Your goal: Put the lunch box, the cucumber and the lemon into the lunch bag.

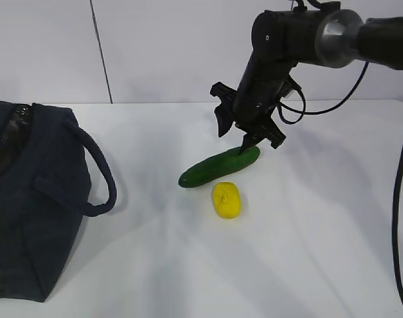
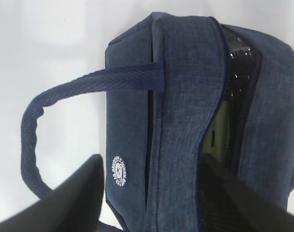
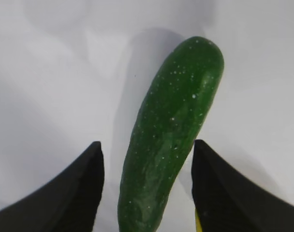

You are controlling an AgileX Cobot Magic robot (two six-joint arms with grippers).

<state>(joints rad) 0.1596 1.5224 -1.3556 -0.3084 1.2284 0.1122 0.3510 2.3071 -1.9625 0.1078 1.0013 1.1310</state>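
Navy woven fabric lunch bag [image 1: 29,199] nearest, left table edge, boxy, loop handles, zip gaping, round white logo [image 2: 119,170] unreadable; left gripper [image 2: 152,193] open above it, empty. Yellow dimpled lemon [image 1: 227,200] mid-table. Glossy green speckled cucumber [image 1: 218,166] just behind; right gripper [image 3: 146,186] open, straddling its end, not gripping.

Right arm [image 1: 360,36] on show: matte black housing, one brushed silver cylindrical joint section, thick rounded elbow block. Black cables loop off the wrist beside the right gripper [image 1: 244,132] and one long cable hangs down the far side. That gripper is black, angular, with blocky brackets. Wrist views give dark, wedge-shaped fingers [image 3: 69,193], smooth and unmarked; same black wedges on the left gripper [image 2: 152,203].
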